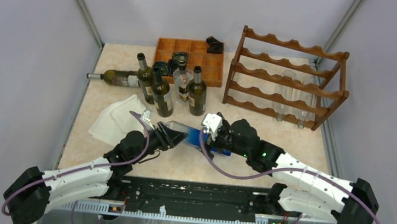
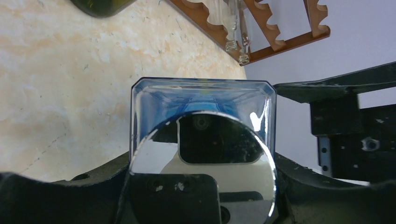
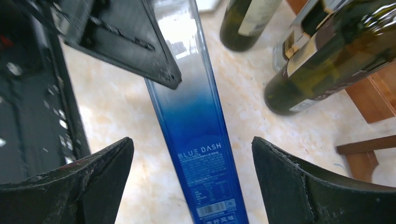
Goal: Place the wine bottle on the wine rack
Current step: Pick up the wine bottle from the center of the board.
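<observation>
You're mid-handover: your left gripper (image 1: 171, 135) has its jaws clamped on one end of the wine bottle (image 1: 191, 134), well short of the wine rack (image 1: 280, 94), while your right gripper (image 3: 190, 142) holds its jaws apart astride the body, so next close them squarely on it.

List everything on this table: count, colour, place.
wine rack: one, reddish-brown, back right
clear bottles: two, in the rack
tray: one, orange-brown, back centre
black items: about three, in or on the tray
green bottles: four, dark; three standing, one lying, before the tray
glass bottle: one, clear, standing among them
cloth: one, white, front left
blue bottle: one, horizontal between the grippers
left gripper: black, shut on the blue bottle
right gripper: black, open, astride it
</observation>
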### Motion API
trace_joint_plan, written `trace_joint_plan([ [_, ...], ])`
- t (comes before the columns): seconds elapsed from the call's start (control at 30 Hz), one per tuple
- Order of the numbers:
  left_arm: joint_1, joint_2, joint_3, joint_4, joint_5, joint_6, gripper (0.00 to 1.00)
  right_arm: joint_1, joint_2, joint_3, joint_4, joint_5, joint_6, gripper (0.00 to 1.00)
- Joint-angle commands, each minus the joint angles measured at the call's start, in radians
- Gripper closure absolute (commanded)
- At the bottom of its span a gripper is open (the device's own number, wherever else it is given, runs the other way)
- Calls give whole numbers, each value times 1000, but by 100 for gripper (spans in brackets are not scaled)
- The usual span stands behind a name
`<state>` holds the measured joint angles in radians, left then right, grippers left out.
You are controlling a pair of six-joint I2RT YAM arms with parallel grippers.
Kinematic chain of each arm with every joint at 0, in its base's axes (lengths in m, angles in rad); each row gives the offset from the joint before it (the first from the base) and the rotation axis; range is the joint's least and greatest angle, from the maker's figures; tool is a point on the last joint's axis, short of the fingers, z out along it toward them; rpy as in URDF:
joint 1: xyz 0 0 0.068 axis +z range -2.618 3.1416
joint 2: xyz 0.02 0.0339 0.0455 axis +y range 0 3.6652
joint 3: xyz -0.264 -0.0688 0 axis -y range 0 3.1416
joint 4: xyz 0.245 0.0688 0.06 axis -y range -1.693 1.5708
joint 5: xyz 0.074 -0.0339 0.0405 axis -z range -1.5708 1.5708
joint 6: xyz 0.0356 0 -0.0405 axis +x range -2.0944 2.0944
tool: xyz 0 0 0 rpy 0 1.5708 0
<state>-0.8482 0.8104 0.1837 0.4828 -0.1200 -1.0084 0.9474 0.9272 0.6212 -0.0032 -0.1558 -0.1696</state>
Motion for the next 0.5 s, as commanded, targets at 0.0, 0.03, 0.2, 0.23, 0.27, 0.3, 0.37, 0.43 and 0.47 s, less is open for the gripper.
trace_joint_plan([
  [0.0, 1, -23, -48, 265, 34, -79, 100, 36, 89, 67, -160, 153, -217, 5],
  [0.03, 1, -32, -59, 271, 34, -79, 100, 36, 97, 64, -165, 145, -234, 4],
  [0.2, 1, -61, -105, 286, 47, -75, 100, 36, 104, 47, -176, 148, -297, 3],
  [0.23, 1, -60, -114, 297, 50, -78, 100, 36, 113, 51, -185, 152, -306, 3],
  [0.27, 1, -58, -123, 308, 54, -81, 100, 35, 121, 55, -195, 153, -315, 3],
  [0.3, 1, -54, -128, 318, 59, -84, 100, 36, 132, 58, -201, 153, -323, 2],
  [0.37, 1, -44, -138, 348, 74, -89, 100, 36, 151, 61, -202, 140, -335, 2],
  [0.43, 1, -34, -145, 371, 85, -95, 100, 36, 174, 60, -202, 107, -342, 2],
  [0.47, 1, -30, -149, 380, 87, -98, 100, 36, 192, 59, -197, 91, -342, 2],
])
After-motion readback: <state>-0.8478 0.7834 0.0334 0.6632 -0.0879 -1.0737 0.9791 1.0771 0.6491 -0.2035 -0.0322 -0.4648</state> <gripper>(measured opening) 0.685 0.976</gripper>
